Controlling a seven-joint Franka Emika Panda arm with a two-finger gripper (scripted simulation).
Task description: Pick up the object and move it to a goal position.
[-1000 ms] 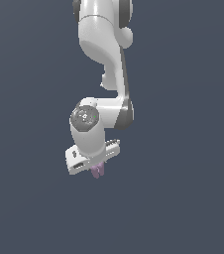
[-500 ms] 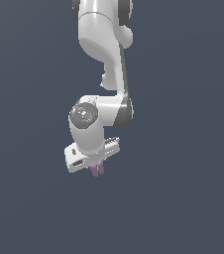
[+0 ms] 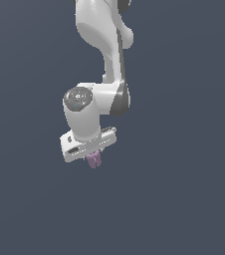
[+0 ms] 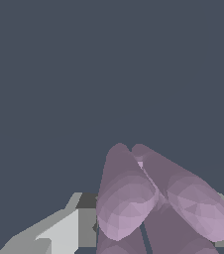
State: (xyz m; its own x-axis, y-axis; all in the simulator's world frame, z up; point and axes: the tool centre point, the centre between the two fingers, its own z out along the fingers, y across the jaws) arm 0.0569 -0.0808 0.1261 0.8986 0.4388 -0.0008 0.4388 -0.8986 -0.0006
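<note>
Exterior view: The white arm descends from the top of the frame and bends at the wrist, ending in the claw. The object, a small pinkish-purple lumpy cluster, protrudes just below the claw body. It sits between the claw fingers, which are largely hidden by the white housing above. The background is uniform dark blue-grey; no surface edge, shadow or goal marker can be made out, so whether the object is off the surface cannot be confirmed from this view.

Wrist view: The object fills the lower part of the picture as several elongated rounded lobes pointing away from the camera. Grey and white claw parts flank it closely on both sides. The fingers appear closed onto the cluster, with no visible gap between the claw structure and the lobes. The pad contact faces themselves are hidden behind the lobes.

Assessment: The grasp looks established and the step in hand is probably transport to the goal position.

Risks from this point:
- Slip. The lobes are rounded, so pad contact is likely limited to small curved patches. Fast acceleration or a sudden stop could let the object rotate or slide out.
- Off-centre hold. Much of the cluster protrudes beyond the fingers; a grip near one end would favour pivoting under motion.
- Placement error. No goal is visible, so alignment cannot be verified here.
</note>
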